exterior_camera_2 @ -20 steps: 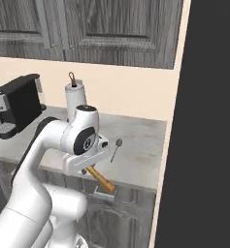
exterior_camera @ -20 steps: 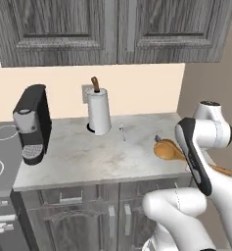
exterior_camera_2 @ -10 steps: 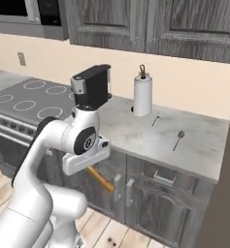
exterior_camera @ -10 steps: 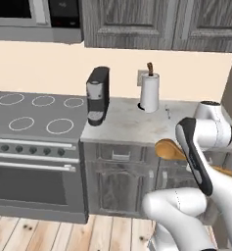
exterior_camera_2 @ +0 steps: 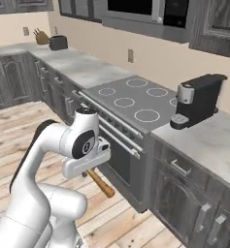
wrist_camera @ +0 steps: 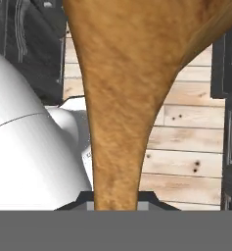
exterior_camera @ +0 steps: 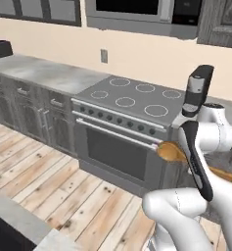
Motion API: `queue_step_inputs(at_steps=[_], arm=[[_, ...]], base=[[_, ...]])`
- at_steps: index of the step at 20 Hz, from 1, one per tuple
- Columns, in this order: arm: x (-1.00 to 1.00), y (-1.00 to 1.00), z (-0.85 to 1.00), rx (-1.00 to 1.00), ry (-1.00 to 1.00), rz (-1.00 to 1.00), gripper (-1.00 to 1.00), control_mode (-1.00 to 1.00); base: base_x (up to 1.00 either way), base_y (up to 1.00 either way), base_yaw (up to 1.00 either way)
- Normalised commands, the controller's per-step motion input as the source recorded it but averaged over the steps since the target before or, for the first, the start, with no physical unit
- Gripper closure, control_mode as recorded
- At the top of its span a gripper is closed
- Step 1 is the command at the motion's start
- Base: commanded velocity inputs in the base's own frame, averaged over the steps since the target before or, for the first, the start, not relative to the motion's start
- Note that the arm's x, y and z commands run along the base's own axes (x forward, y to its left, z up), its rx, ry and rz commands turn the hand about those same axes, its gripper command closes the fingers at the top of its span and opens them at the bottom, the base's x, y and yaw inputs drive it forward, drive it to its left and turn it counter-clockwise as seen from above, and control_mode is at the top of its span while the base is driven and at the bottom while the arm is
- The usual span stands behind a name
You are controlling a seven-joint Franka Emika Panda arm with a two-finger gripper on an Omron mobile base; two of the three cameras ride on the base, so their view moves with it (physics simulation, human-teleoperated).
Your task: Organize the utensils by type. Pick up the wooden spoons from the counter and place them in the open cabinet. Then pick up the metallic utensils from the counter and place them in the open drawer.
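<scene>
I held one wooden spoon (wrist_camera: 118,98) in my gripper (wrist_camera: 115,198); my two fingers were nearly closed and squeezed its handle tight; in the hand view the spoon rose big and orange-brown from between my finger tips, and its wide bowl was at the top; behind it I saw pale wooden floor (wrist_camera: 186,152) and dark cupboard fronts; in the left base view the oval bowl of the spoon (exterior_camera: 172,151) stuck out to the left of my arm, and the end of its handle (exterior_camera: 224,174) stuck out on the other side; in the right base view the handle (exterior_camera_2: 100,183) poked down and to the right from under my hand; I counted just one wooden spoon, and it was up in the air, not on any counter; there was one stove (exterior_camera: 132,98) with six rings on its top and one long oven door under it; one black coffee machine (exterior_camera_2: 198,100) stood on the grey stone counter (exterior_camera_2: 213,145) just beside the stove; one microwave (exterior_camera: 142,14) hung over the stove; one more long grey counter (exterior_camera: 44,71) ran along the wall on the other side of the stove; one dark toaster (exterior_camera_2: 58,42) sat far off on it, and one knife block (exterior_camera_2: 40,36) stood just beside the toaster.
</scene>
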Motion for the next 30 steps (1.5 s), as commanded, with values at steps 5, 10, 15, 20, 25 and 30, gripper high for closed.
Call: queue_step_inputs(at_steps=[5, 10, 15, 20, 25, 30], arm=[[0.00, 0.00, 0.00, 0.00, 0.00, 0.00, 1.00, 1.00], [0.00, 0.00, 0.00, 0.00, 0.00, 0.00, 1.00, 1.00], [0.00, 0.00, 0.00, 0.00, 0.00, 0.00, 1.00, 1.00], [0.00, 0.00, 0.00, 0.00, 0.00, 0.00, 1.00, 1.00], [0.00, 0.00, 0.00, 0.00, 0.00, 0.00, 1.00, 1.00], [0.00, 0.00, 0.00, 0.00, 0.00, 0.00, 1.00, 1.00]], base=[[0.01, 0.56, 0.74], [0.44, 0.43, 0.44], [0.90, 0.07, 0.08], [0.85, -0.07, 0.02], [0.91, 0.00, 0.26], [0.85, 0.00, 0.52]])
